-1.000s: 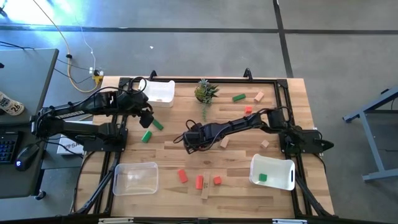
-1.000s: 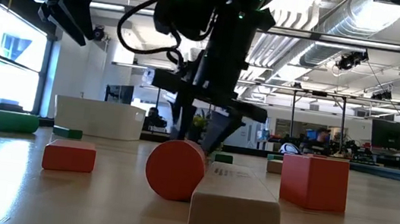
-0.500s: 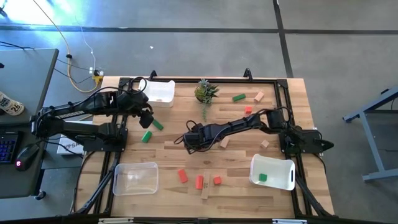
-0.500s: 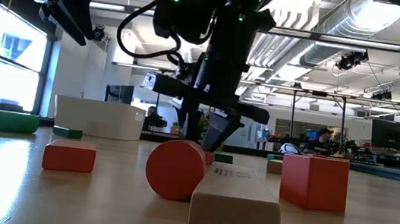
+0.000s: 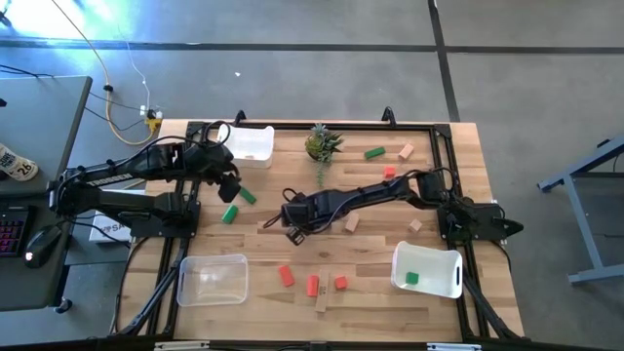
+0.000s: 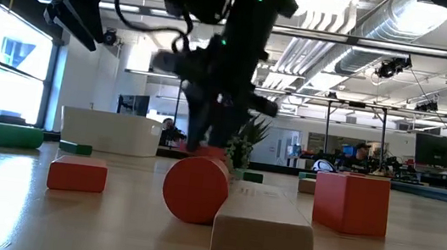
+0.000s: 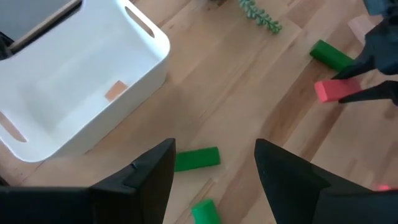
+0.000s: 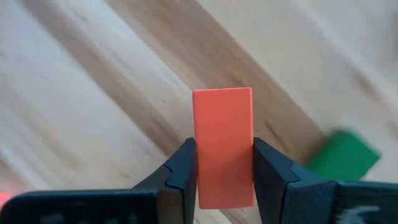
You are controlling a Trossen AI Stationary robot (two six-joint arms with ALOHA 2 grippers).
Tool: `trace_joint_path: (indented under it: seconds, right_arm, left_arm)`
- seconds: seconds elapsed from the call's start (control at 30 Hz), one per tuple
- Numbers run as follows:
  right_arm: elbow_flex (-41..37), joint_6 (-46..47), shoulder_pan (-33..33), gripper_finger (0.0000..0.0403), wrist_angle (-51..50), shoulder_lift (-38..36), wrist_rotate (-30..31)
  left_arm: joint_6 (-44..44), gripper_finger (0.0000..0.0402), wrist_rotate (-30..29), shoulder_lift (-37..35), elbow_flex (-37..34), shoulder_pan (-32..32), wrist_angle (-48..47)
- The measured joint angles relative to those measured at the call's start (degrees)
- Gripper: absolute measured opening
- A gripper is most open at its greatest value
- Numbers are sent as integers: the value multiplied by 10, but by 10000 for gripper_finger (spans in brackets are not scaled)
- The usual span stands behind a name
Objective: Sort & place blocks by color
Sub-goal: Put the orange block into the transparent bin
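Observation:
My right gripper (image 5: 292,220) reaches to the table's middle and is shut on a red-orange block (image 8: 222,146). It also shows in the low view as the right gripper (image 6: 205,136). My left gripper (image 7: 214,168) hangs open above the far left of the table, over two green blocks (image 5: 246,195) (image 5: 229,213). Three red blocks (image 5: 286,276) (image 5: 312,285) (image 5: 340,283) and a tan bar (image 5: 322,295) lie near the near edge. More green (image 5: 374,153), tan (image 5: 406,151) (image 5: 351,223) and red (image 5: 389,173) blocks lie flat at the far right. My right gripper pinches the red-orange block by its two long sides (image 8: 198,155), one finger (image 8: 180,168) on each. The fingers come from above, pointing down. The block's far end (image 8: 222,99) sticks out past the fingertips. It looks lifted clear of the wood.
A white bin (image 5: 261,136) at the far left holds a tan block (image 7: 115,91). A clear bin (image 5: 185,268) stands near left. A white bin (image 5: 444,261) near right holds a green block (image 5: 411,278). A small potted plant (image 5: 322,143) stands at the far middle.
My right gripper has risen a little, blurred in the low view, taking the red-orange block along. The left arm has kept still.

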Motion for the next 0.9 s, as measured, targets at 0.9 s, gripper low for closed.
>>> trace_joint_path:
  seconds: [0.9]
  right_arm:
    - [179,-583,-77,92,104,-2,50]
  left_arm:
    - [-170,207,78,8,0,34,135]
